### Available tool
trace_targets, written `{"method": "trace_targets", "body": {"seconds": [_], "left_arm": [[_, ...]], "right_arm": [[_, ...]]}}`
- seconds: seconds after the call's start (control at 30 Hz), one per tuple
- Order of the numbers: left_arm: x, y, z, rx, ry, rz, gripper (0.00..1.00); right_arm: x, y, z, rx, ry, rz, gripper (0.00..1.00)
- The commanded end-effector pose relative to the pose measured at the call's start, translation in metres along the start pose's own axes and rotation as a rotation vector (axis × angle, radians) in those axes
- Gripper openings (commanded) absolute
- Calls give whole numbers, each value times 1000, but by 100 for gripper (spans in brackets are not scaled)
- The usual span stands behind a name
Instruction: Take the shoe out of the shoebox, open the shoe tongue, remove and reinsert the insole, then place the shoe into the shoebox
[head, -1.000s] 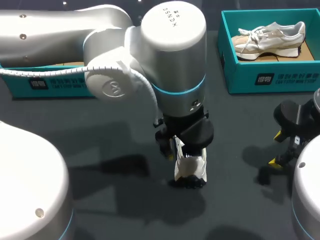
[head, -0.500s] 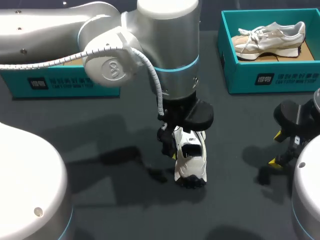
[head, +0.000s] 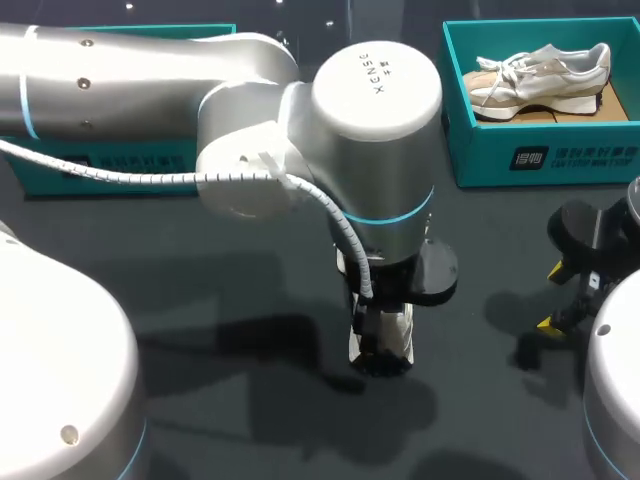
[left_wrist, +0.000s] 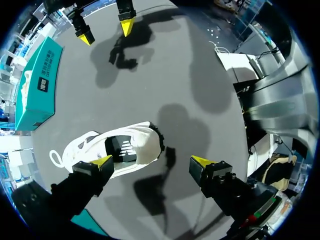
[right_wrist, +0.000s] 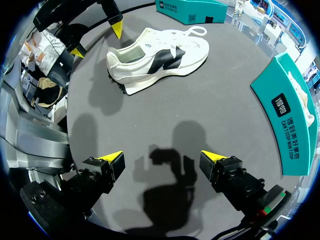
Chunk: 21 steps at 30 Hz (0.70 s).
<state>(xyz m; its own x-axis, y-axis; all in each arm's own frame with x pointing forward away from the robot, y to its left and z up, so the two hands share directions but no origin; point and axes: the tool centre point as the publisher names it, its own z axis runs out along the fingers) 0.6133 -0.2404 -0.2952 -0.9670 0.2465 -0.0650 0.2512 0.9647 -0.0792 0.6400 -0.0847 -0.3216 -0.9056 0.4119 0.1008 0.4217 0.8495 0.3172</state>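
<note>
Bench (head: 200, 420) carries the teal shoebox (head: 100, 165) and, well apart, the white-and-black sneaker (left_wrist: 127, 150) on its sole; our left hand (left_wrist: 153, 161) hangs wide open over it, holding nothing, so we judge tongue-opening comes next: pinch the tongue.

A robotics laboratory test bench, as I see it from my remote station. What marks it as such:

- **Work surface:** a matte dark-grey tabletop (head: 230, 290).
- **Arms:** two thick-jointed silver-white arms work over it. My left arm (head: 150, 80) enters from nine o'clock with a ribbed white cable (head: 150, 180) strung along it. My right arm (head: 615, 390) is at four o'clock.
- **Staged props:** a teal cardboard shoebox (head: 540, 155) at one o'clock holds a beige-and-white sneaker (head: 540, 75). A second teal cardboard box (head: 110, 165) sits at ten o'clock. A white sneaker with a black side panel (right_wrist: 155, 60) lies on its own near the table's centre.
</note>
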Motion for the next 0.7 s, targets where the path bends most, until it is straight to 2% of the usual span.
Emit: {"method": "trace_targets", "body": {"seconds": [0.03, 0.27, 0.47, 0.57, 0.7], "left_arm": [[1, 0, 10, 11, -9, -21, 100], [0, -6, 30, -4, -17, -94, 84], [0, -9, 44, -9, -19, -138, 66], [-2, -10, 50, -12, -20, -152, 62], [-3, -12, 56, -12, -19, -166, 62]], "right_arm": [[1, -1, 0, 0, -2, -1, 100], [1, -1, 0, 0, -2, -1, 100], [1, -1, 0, 0, -2, -1, 100], [1, -1, 0, 0, -2, -1, 100], [1, -1, 0, 0, -2, -1, 100]]}}
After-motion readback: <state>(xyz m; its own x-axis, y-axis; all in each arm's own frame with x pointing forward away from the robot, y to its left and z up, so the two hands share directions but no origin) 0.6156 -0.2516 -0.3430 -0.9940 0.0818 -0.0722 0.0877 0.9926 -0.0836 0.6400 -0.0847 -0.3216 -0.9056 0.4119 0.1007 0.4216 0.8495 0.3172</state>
